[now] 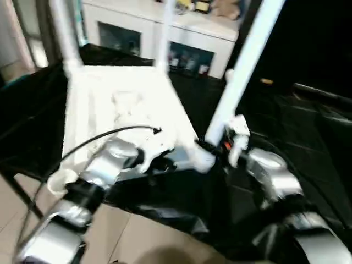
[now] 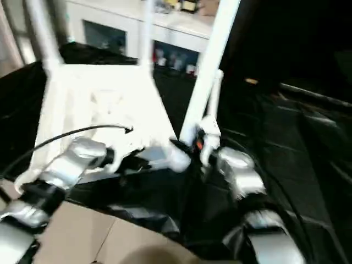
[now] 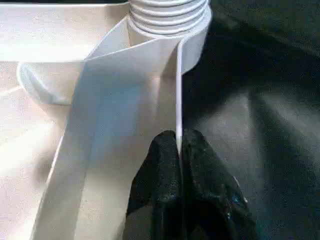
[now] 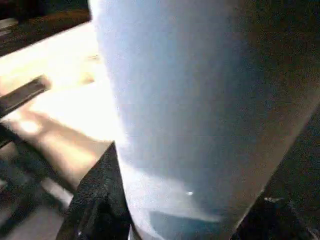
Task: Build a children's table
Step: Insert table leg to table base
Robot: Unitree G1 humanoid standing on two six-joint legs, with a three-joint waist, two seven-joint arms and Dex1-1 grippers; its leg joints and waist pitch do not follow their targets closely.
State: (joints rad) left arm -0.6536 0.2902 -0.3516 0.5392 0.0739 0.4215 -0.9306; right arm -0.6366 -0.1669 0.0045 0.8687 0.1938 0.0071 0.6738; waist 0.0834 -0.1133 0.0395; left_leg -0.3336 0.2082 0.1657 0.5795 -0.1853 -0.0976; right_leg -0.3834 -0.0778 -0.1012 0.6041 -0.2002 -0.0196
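I saw the white tabletop (image 1: 118, 118) lying underside up on the black-covered surface (image 1: 308, 143), two legs (image 1: 65, 34) standing up at its far corners, while the near right leg (image 1: 242, 69) leaned up and to the right. My right gripper (image 1: 215, 147) clasped that leg near its base; my left gripper (image 3: 179, 165) pinched the tabletop's thin near rim. Open black surface lay to the right, the white cabinet (image 1: 165, 33) stood behind.
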